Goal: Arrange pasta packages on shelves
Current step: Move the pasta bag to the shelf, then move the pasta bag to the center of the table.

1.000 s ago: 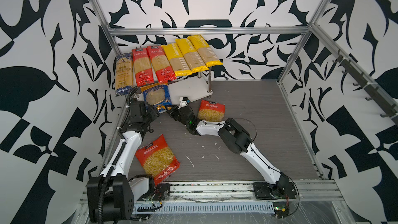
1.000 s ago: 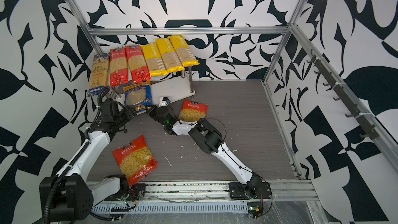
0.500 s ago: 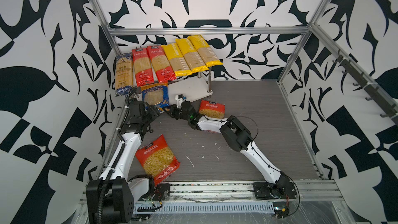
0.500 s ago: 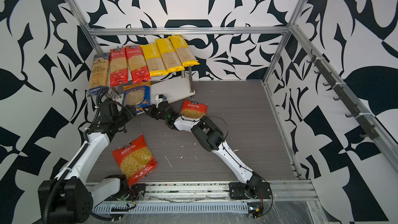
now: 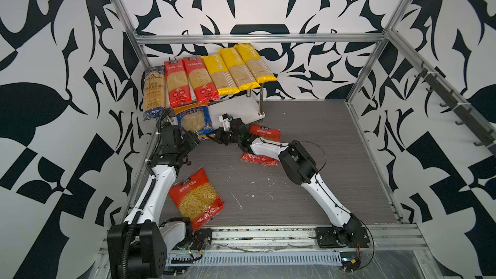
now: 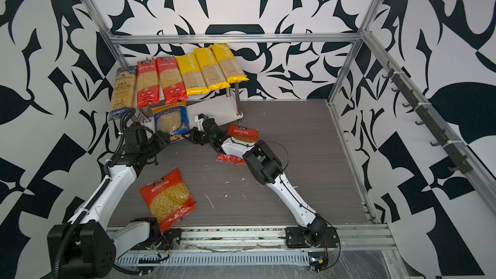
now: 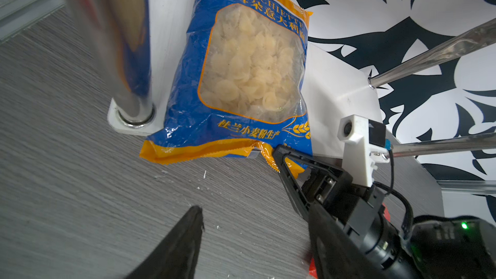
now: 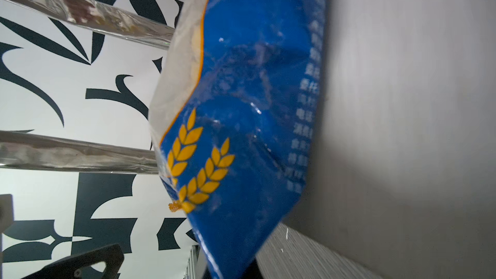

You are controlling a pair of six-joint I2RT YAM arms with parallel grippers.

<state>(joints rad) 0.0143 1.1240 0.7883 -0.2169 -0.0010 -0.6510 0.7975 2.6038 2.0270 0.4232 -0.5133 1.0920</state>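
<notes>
Left wrist camera gives me the clearest look at the blue-orange bag [image 7: 241, 76]. It lies window-up on the left end of the lower board [image 7: 335, 89] of the rack [image 5: 239, 108], just beside the front left post [image 7: 120, 76], and its orange bottom seam hangs past the board's front edge over the desk [image 7: 67, 183]. The right gripper [image 7: 279, 154] is clenched on one corner of that seam, with orange film showing through its open-frame finger. In the right wrist view the bag fills the middle of the frame, too close for me to see the grip itself. The left gripper [image 5: 195, 140] sits near the seam's other corner, jaws spread and holding nothing, and one finger [image 7: 185, 240] shows over bare desk. Both top views show the rack in the desk's back left corner. Its upper tier is covered by six spaghetti packs laid side by side: a blue pack [image 5: 153, 89] at the left end, two red packs [image 5: 188, 81], then three yellow packs [image 5: 239, 69], all overhanging the front edge. A red-orange bag [image 5: 196, 199] lies flat near the desk's front left corner, well apart from the rack. A second red-orange bag [image 5: 264, 133] lies mid-desk near the rack's front right corner, crossed by the right arm [image 5: 268, 147], which hides its middle. White crumbs [image 5: 236, 201] are scattered over the desk's front half.
</notes>
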